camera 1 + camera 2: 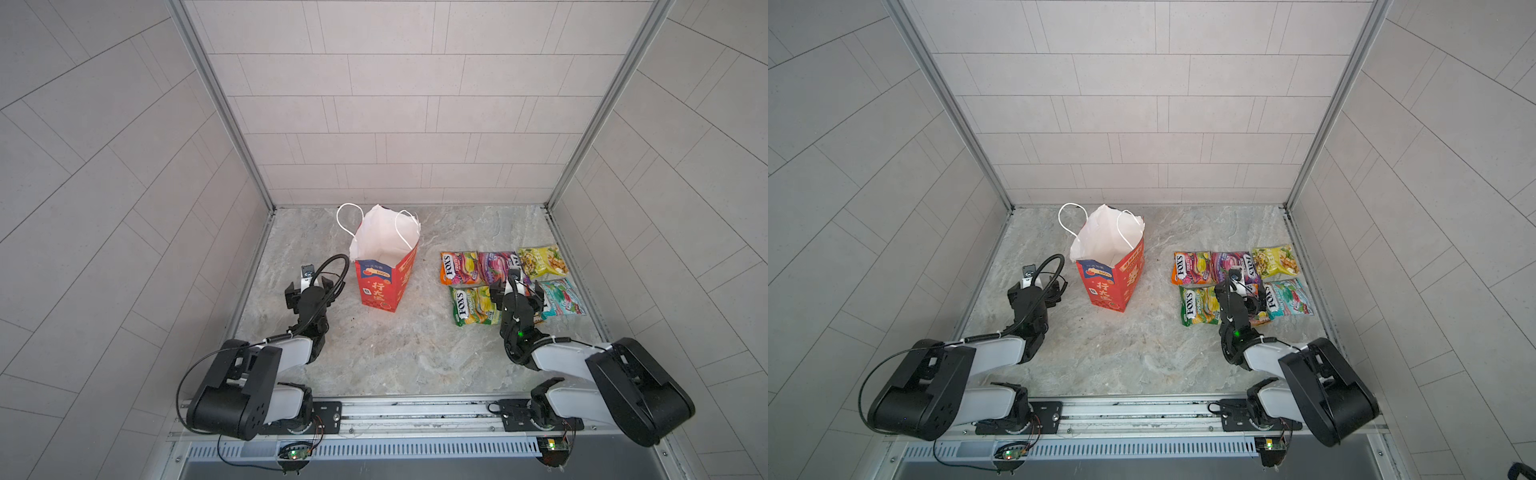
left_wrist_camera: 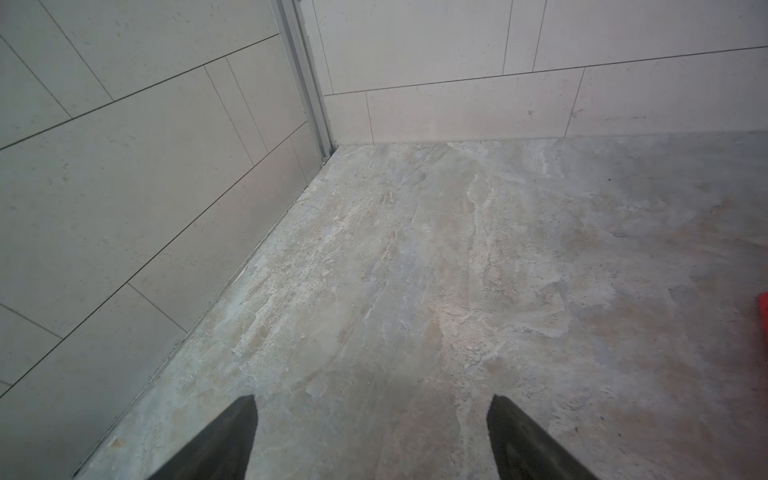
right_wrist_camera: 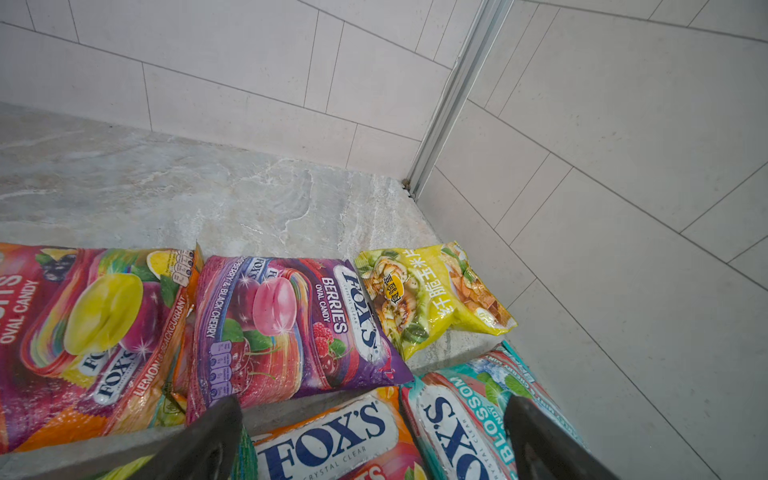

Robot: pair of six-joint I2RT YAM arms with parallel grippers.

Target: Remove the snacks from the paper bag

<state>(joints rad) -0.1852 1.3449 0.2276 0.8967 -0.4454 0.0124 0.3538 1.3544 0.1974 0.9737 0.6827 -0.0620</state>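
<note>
1. The snacks [image 1: 458,268] lie flat in two rows on the worktop [image 1: 395,353], right of centre in both top views, with neighbouring packets touching or overlapping.
2. The paper bag [image 1: 384,286] stands upright with its mouth open, left of centre and well apart from them.
3. The right fingers [image 3: 548,449] are spread apart over the lower row, gripping nothing.
4. The left fingers [image 2: 220,449] are spread apart over bare worktop, just left of the bag.

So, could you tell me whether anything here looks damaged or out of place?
Only the red paper bag: it stands upright, but its white top edge is crumpled and flared unevenly.
</note>
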